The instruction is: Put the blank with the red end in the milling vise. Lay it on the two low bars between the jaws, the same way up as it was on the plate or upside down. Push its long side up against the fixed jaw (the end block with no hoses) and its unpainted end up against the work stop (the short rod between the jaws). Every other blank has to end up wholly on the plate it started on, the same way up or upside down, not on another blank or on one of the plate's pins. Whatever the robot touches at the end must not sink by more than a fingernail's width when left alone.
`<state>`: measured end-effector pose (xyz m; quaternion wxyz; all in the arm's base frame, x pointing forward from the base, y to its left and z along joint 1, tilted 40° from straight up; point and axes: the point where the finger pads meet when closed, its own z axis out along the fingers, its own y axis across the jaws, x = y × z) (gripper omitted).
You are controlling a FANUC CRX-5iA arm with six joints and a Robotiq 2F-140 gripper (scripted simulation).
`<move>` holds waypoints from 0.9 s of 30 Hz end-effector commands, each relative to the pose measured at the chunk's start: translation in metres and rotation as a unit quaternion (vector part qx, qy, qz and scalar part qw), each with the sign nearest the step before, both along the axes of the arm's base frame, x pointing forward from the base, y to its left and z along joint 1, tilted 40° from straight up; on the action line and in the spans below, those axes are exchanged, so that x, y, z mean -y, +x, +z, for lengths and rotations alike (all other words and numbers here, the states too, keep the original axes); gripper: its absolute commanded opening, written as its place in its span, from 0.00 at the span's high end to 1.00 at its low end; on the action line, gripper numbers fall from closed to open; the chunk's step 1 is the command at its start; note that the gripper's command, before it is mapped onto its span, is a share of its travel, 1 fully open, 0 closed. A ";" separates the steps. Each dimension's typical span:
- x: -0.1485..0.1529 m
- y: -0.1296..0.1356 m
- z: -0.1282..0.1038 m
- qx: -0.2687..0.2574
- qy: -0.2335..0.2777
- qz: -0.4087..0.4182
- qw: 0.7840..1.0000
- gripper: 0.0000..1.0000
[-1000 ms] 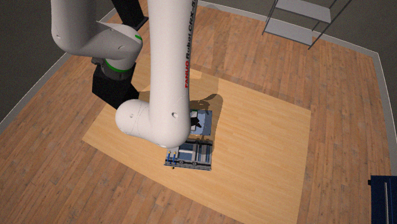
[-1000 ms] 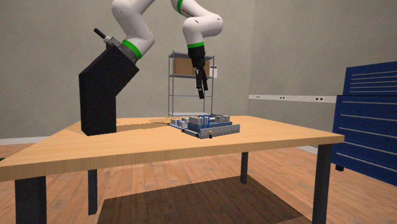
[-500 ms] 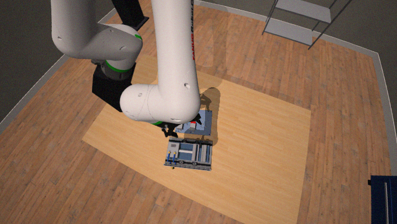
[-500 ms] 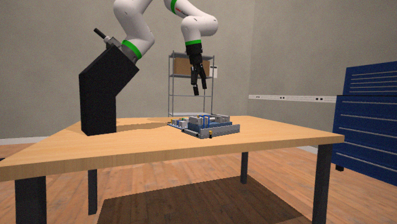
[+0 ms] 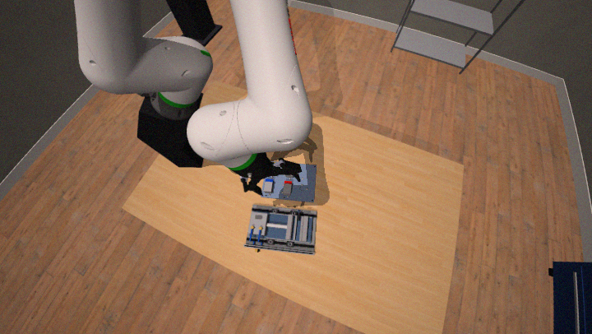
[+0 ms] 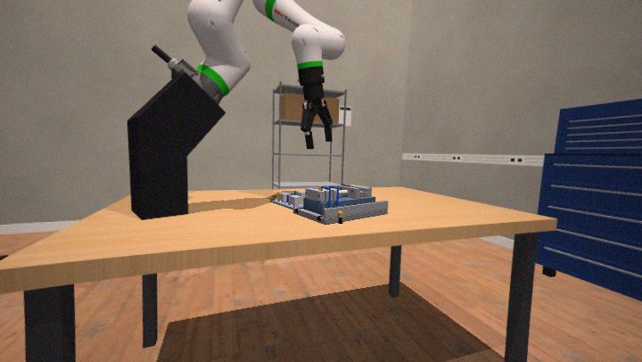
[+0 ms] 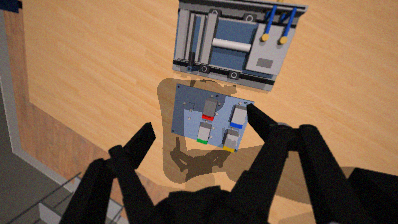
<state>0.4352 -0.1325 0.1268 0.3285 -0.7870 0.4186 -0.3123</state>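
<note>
The blank with the red end (image 7: 209, 109) lies on the blue-grey plate (image 7: 212, 117), red end toward me; it also shows in the top view (image 5: 287, 187). Three other blanks lie on the plate: blue-ended (image 7: 239, 118), green-ended (image 7: 203, 134) and yellow-ended (image 7: 231, 139). The milling vise (image 7: 236, 42) stands just beyond the plate, with blue hoses (image 7: 275, 26) on one end block and nothing between its jaws. My gripper (image 6: 316, 135) hangs high above the plate, wide open and empty; its fingers frame the plate in the wrist view (image 7: 200, 129).
The arm's black base block (image 6: 164, 143) stands at the table's left rear. A metal shelf (image 6: 308, 135) stands behind the table and a blue cabinet (image 6: 593, 193) at the right. The table edge (image 7: 90, 165) runs well away from the plate.
</note>
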 end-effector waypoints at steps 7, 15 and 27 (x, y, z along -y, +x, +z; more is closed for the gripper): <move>-0.011 -0.011 0.005 -0.032 0.022 -0.030 0.999 0.00; -0.025 -0.024 0.011 -0.075 0.045 -0.068 0.994 0.00; -0.038 -0.037 0.016 -0.106 0.071 -0.096 0.987 0.00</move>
